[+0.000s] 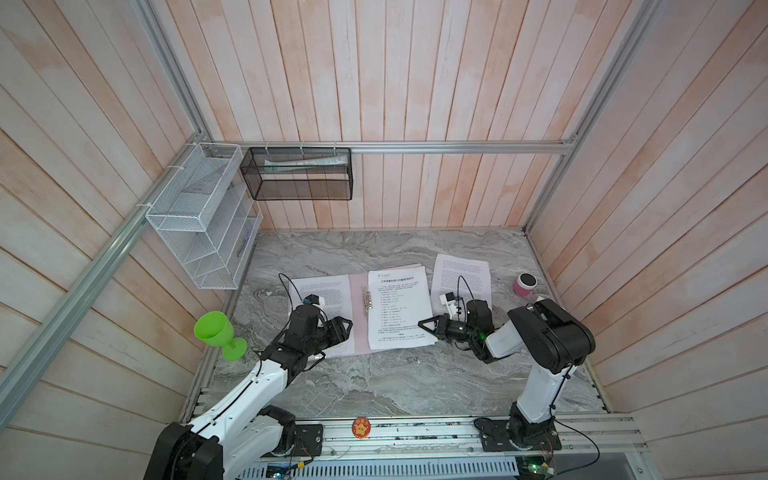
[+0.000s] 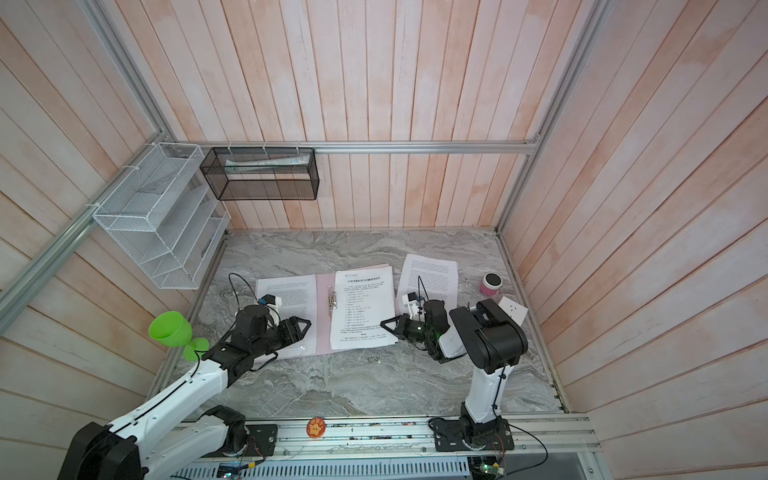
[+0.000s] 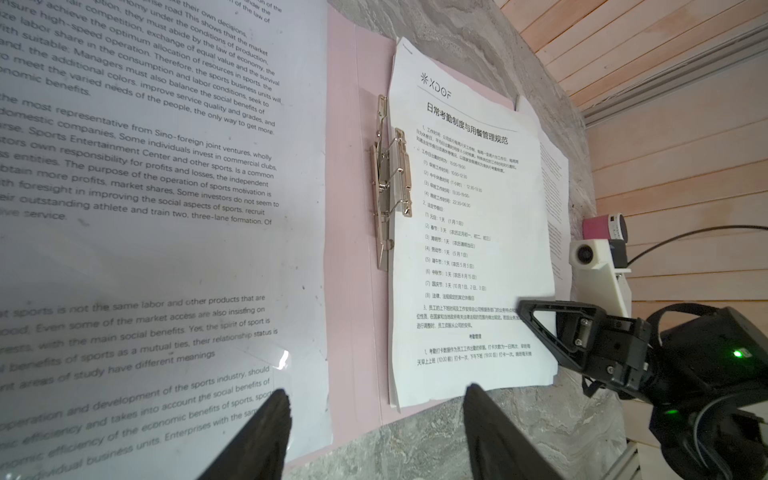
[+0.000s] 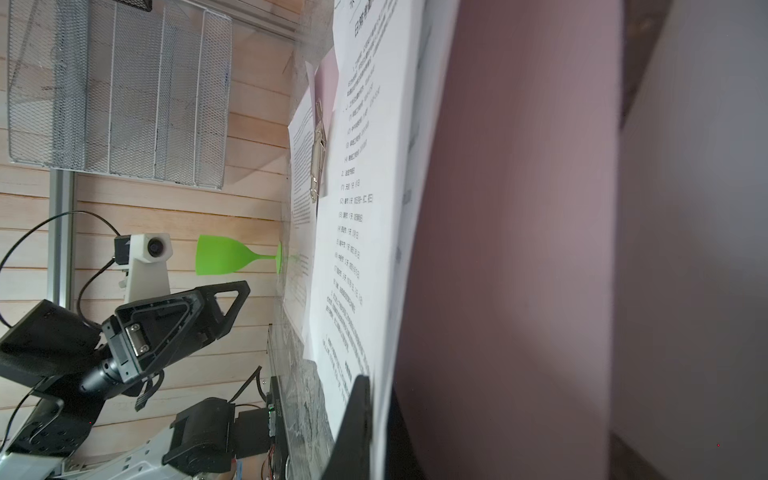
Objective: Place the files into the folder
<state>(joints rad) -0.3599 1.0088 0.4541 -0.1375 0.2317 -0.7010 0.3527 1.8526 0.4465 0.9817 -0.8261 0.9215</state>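
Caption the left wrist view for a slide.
Open pink folder, printed sheets on both covers, right claw pinching the Chinese-text stack at its edge.

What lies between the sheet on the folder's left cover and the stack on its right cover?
The metal clip on a pink strip of the folder, clearest in the left wrist view.

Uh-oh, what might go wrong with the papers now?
The right hand pinches a corner of the paper stack; a pull might crumple it or slide sheets off the folder. One loose sheet lies outside it, partly under the right arm, which might sweep it away.
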